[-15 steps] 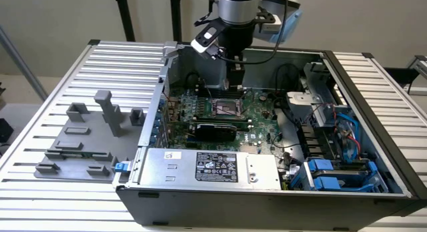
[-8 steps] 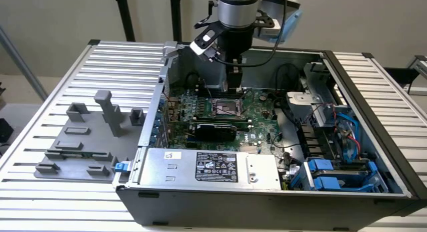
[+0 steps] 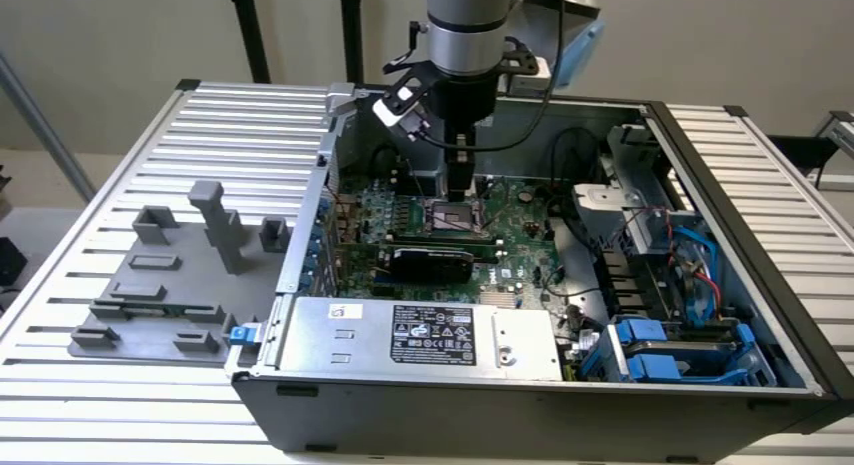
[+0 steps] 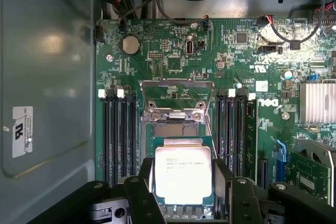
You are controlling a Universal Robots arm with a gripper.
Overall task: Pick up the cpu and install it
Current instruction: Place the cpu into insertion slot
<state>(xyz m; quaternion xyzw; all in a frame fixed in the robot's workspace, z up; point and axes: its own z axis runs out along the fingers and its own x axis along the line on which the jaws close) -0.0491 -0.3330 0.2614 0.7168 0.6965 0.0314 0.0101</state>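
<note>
The cpu hangs inside the open computer case, just above the socket near the middle of the motherboard. The jaws are closed on it, pressing 2 opposite edges, with the silver top facing up and the printed side in plain sight.

That edge grip makes sense. It leaves the underside free to meet the socket's contacts, and it keeps the chip flat and square to the opening. The chip looks level and roughly lined up with the socket's sides, though I cannot tell whether it touches anything below.

The socket's metal load plate stands folded back toward the exterior view's right, so the seat is exposed and ready to take the chip. Memory slots flank the socket on both sides and leave a narrow lane, which is probably why the jaws run parallel to them.

The arm reaches straight down through the case's open top, wrist vertical, with the jaws low over the board and well apart from the power supply at the case's near edge. The case sits on the ribbed surface. The grey fixture lies toward the exterior view's left, beside the case.

By my reading, the pickup is done and the seating is not.
</note>
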